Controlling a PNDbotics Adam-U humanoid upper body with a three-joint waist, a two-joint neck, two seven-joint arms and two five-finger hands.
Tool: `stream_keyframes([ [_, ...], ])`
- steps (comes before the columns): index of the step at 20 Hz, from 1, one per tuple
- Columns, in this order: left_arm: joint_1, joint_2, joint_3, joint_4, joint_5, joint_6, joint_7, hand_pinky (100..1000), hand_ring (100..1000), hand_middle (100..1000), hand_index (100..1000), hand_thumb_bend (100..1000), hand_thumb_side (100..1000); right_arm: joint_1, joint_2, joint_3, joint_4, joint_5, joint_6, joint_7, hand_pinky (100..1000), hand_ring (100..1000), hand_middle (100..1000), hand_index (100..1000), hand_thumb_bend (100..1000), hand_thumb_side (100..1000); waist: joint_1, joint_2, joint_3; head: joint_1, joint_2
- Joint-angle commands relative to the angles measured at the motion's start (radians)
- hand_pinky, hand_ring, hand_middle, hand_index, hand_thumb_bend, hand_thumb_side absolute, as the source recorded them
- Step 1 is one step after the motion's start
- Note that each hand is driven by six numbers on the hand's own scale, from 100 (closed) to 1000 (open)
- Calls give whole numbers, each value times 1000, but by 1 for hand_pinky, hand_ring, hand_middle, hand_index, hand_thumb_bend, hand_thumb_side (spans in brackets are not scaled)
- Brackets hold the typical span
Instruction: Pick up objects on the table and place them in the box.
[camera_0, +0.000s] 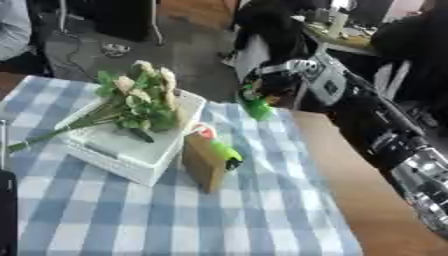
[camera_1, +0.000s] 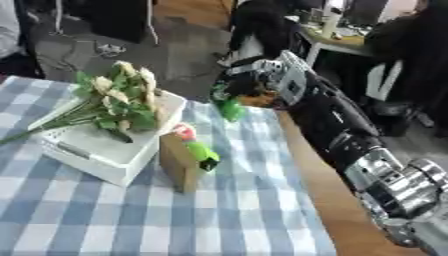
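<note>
Right hand (camera_0: 278, 80) seemingly grips a green object (camera_0: 256, 107) above the table (camera_0: 350, 200).

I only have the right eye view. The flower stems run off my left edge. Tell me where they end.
Observer: In the left eye view the flower stems end just past the white box's left corner, over the checked cloth.
Operator: Report anything else beyond my left edge.
Observer: A dark object shows at the picture's lower left; I cannot tell what it is.
Operator: Look for the left robot hand there.
Observer: None there. Only the right robot hand shows, holding a green thing.
</note>
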Motion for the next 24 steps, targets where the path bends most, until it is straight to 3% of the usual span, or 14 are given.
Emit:
stream_keyframes([
  [1,-28,-12,2,-13,5,-7,-1,683,802,781,832,100,824,-42,-44,-9,-40,-37,6,3,100,100,100,353,100,658,26,21,5,-12,-23],
  [7,-57,-30,2,-13,10,-15,-1,682,801,780,831,100,827,-85,-45,-21,-95,-113,2,-22,100,100,100,350,100,657,39,70,20,-38,-97],
  [11,-81,-44,1,-13,14,-20,-2,682,801,780,830,100,828,-113,-38,-24,-105,-97,7,-75,100,100,100,350,100,669,49,104,42,-90,-153],
  [17,-120,-69,-2,-13,25,-26,-10,681,800,778,827,100,828,-162,0,-39,-82,33,-1,-175,100,100,100,352,100,692,69,169,94,-236,-260],
  [24,-147,-100,-5,-13,43,-39,-17,681,801,778,827,100,832,-193,44,-66,-47,153,-21,-246,100,100,100,351,100,698,78,212,156,-400,-302],
])
